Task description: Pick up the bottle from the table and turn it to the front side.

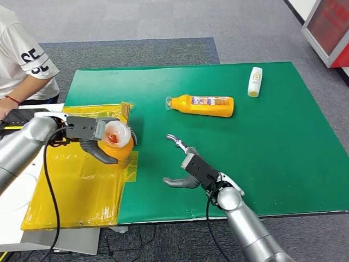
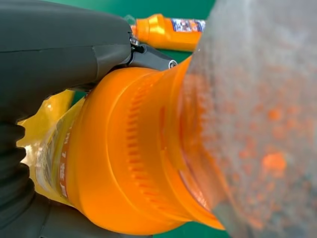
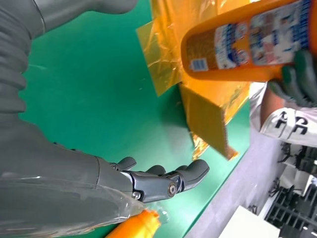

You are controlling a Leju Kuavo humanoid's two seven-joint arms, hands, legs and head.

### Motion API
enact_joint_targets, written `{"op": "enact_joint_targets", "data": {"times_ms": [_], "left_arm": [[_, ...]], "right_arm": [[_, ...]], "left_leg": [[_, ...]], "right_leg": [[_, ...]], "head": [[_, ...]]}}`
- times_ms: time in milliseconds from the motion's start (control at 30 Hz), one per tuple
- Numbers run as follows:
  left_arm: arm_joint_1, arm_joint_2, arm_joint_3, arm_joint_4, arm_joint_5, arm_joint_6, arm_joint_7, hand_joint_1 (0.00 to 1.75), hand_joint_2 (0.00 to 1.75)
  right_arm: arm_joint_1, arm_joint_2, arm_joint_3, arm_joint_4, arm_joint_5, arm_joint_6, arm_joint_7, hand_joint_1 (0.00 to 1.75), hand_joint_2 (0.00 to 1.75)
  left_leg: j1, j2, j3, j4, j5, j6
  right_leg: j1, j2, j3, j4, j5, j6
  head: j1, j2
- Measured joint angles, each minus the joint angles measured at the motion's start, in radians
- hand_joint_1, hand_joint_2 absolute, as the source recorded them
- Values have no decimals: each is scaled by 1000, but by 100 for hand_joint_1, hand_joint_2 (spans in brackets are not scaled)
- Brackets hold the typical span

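A green mat (image 1: 263, 158) covers the table, with crinkled yellow plastic sheeting (image 1: 78, 188) at its left end. The robot's left hand (image 1: 96, 139) grips an orange plastic bottle with a clear cap (image 1: 117, 139) above the sheeting — lifted off the table, its cap end pointing toward the head camera. The right hand (image 1: 185, 166) hovers over the mat's near middle, fingers spread apart and holding nothing. A second orange bottle (image 1: 203, 105) lies on its side farther back on the mat, and a small white bottle (image 1: 255, 82) lies near the far right corner. A person in a white shirt (image 1: 20, 57) sits at the far left.
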Motion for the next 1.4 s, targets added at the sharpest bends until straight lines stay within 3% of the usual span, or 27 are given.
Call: {"op": "enact_joint_targets", "data": {"times_ms": [200,367,567,733,1033,1233,1367,1400], "left_arm": [[-71,58,-116,45,196,-100,4,175,175],[-129,49,-244,128,157,-54,99,175,175],[-169,-33,-400,243,84,71,187,175,175],[-175,-121,-472,320,17,180,209,175,175],[-143,-229,-501,406,-44,292,233,175,175],[-121,-293,-494,471,-76,309,250,175,175],[-108,-319,-477,508,-81,315,251,2,175],[-103,-324,-474,516,-82,321,251,0,175]], "right_arm": [[-33,17,44,26,-31,8,-2,0,175],[-47,22,65,41,-47,-13,0,0,175],[-48,22,66,48,-38,-64,11,0,175],[-37,23,57,33,-16,-124,20,0,175],[47,23,-16,-100,-22,-210,19,0,175],[116,21,-46,-204,-14,-233,32,0,175],[149,17,-54,-246,-3,-239,45,0,175],[156,15,-55,-254,0,-241,48,0,175]], "left_leg": [[0,0,0,0,0,0],[0,0,0,0,1,-1],[0,-1,-1,0,1,0],[-1,-1,-1,0,1,0],[-1,-1,-1,0,2,1],[-1,-1,-1,0,3,2],[-1,-1,-1,0,4,2],[-1,-1,-1,0,4,2]], "right_leg": [[0,0,0,1,0,0],[0,0,-1,0,1,-1],[0,-1,-1,0,1,0],[-1,-1,0,0,1,0],[-1,-2,0,0,1,0],[-1,-2,1,0,3,1],[-1,-2,0,0,3,1],[-1,-2,0,0,3,1]], "head": [[0,0],[0,0],[0,0],[0,0],[0,0],[0,0],[0,0],[0,0]]}}
